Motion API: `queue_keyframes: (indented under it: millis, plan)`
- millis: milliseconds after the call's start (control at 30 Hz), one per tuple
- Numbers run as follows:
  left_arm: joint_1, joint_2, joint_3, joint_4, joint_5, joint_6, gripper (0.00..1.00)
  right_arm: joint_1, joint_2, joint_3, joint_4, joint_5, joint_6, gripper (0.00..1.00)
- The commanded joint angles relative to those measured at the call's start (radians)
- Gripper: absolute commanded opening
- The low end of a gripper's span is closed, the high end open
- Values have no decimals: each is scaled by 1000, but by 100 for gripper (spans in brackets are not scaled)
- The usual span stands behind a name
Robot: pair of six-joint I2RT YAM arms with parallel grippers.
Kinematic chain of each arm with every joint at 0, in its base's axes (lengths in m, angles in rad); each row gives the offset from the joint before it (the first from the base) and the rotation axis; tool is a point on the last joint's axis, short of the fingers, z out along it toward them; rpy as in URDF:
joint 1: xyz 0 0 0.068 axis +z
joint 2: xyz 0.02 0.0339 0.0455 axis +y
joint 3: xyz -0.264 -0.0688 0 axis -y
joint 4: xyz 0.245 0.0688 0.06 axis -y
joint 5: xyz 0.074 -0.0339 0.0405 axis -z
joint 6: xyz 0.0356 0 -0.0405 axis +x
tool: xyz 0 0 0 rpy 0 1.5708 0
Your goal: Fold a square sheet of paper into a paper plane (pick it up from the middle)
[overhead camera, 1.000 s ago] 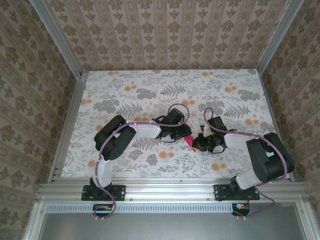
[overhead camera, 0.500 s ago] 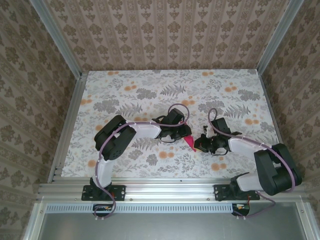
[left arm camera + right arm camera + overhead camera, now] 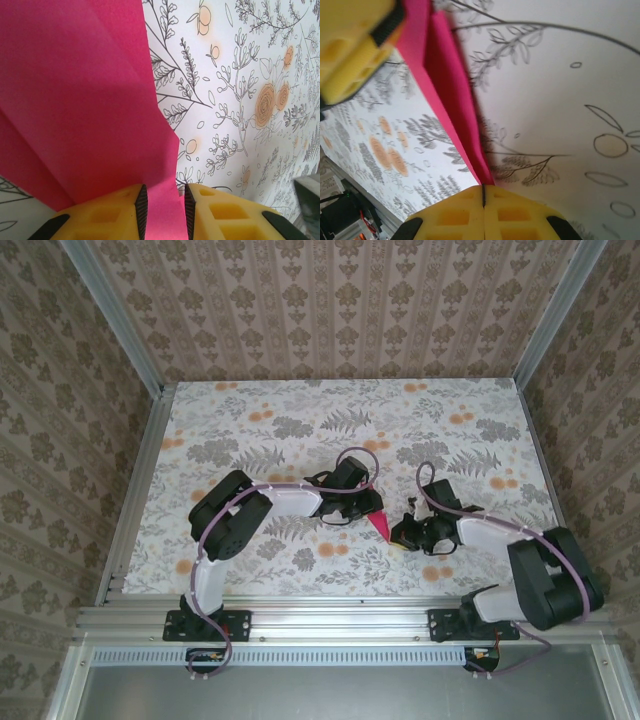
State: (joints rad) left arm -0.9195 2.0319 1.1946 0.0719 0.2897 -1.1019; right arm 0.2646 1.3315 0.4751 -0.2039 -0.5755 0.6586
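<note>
The magenta-pink paper point(image 3: 381, 526) is folded into a narrow pointed shape, like a paper plane, and sits between the two grippers near the table's middle front. In the left wrist view its folded layers point(image 3: 85, 100) spread wide and a strip runs down between the left gripper's point(image 3: 161, 210) yellow fingers, which stand apart without pinching it. My left gripper point(image 3: 370, 510) is at the paper's upper end. My right gripper point(image 3: 399, 533) is at the lower tip. In the right wrist view the right gripper point(image 3: 483, 192) is shut on the narrow end of the paper point(image 3: 452, 100).
The floral tablecloth point(image 3: 300, 430) covers the table, framed by aluminium rails point(image 3: 135, 490) on the left and right. The left gripper's yellow fingers point(image 3: 355, 45) show at the top left of the right wrist view. Patterned walls enclose the back and sides.
The right arm has shifted a little to the right and nearer. The paper between the grippers has barely changed shape. The left arm has barely moved.
</note>
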Motion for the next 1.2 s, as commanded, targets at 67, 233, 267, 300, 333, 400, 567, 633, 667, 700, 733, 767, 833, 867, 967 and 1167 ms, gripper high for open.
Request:
queue_keyframes:
  millis: [67,233,267,300,333,400,567,633,667,700,733,767,833,867,967,1167]
  plan:
    - [7,29,-1,-78,-14,34,29,5,-30,62,42,-72,48,6]
    - [5,37,13,-84,-12,33,30,20,103,104,157,-119,95,7]
    - [4,38,13,-84,-12,33,29,19,123,109,165,-116,97,7]
    - [4,37,14,-84,-12,33,29,19,142,114,172,-110,96,7]
    - [4,36,16,-86,-12,33,29,19,162,116,178,-101,93,7]
    - [3,37,17,-88,-12,34,29,18,199,123,158,-73,73,7]
    - [2,31,19,-90,-12,39,30,17,286,101,104,7,13,7]
    - [4,27,18,-89,-12,42,30,18,299,76,101,30,1,6]
    - [5,22,18,-87,-11,47,31,16,302,67,97,32,3,6]
    - [5,19,17,-83,-9,52,32,17,297,68,95,26,1,5]
    - [7,14,17,-76,-5,59,33,19,289,65,94,27,2,5]
    - [9,7,15,-62,3,69,34,18,279,68,74,45,0,4]
    - [15,-6,14,-34,27,88,37,16,271,71,53,71,-10,3]
    - [16,-20,14,-23,39,99,39,17,275,71,56,67,-10,3]
    - [24,-63,13,15,69,138,44,18,288,72,57,60,-10,1]
    - [22,-176,-43,42,42,203,52,18,294,76,52,66,-12,0]
